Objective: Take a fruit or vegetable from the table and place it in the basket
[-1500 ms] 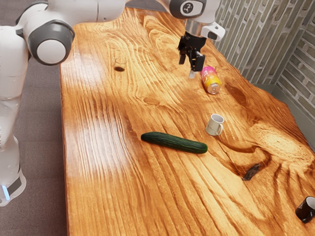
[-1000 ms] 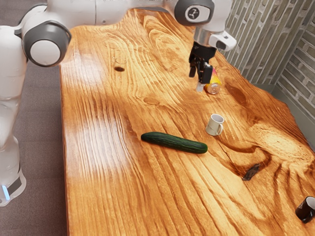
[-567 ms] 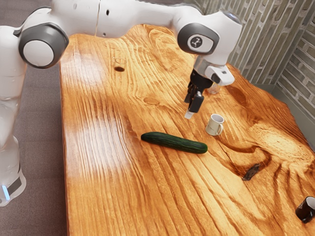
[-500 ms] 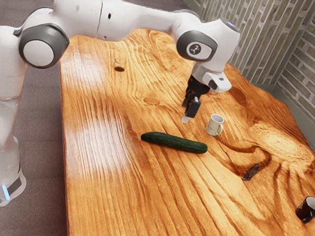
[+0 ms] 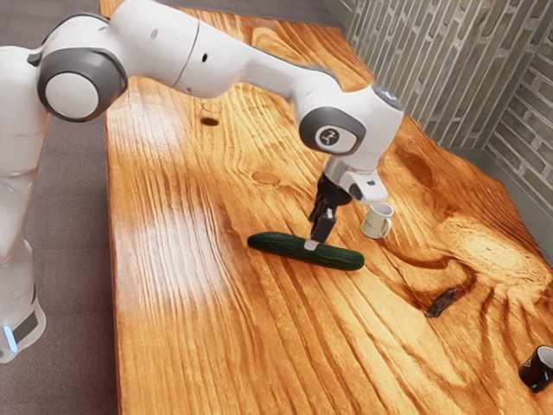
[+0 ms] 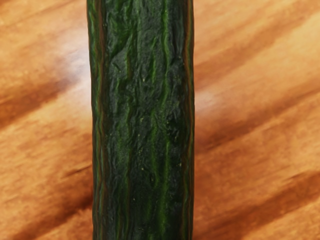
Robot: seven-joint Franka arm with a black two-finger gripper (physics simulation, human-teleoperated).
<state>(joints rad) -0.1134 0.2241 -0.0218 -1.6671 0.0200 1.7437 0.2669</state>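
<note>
I'm seeing lighter green streaks lining the dark green cucumber (image 6: 142,120). The table (image 5: 199,346) is showing me swirling orange-brown grain.

Pale slatted wall (image 5: 441,69) beside grey floor (image 5: 69,259).

End effector (image 5: 312,243) at the cucumber (image 5: 275,245), cream mug (image 5: 374,224) near both

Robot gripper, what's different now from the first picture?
My gripper moved down the exterior view and a little toward its left, and now it's at the cucumber, near the middle. I can't tell if I've taken hold of it yet. The cucumber, the cream mug and the black mug stayed where they were.
</note>
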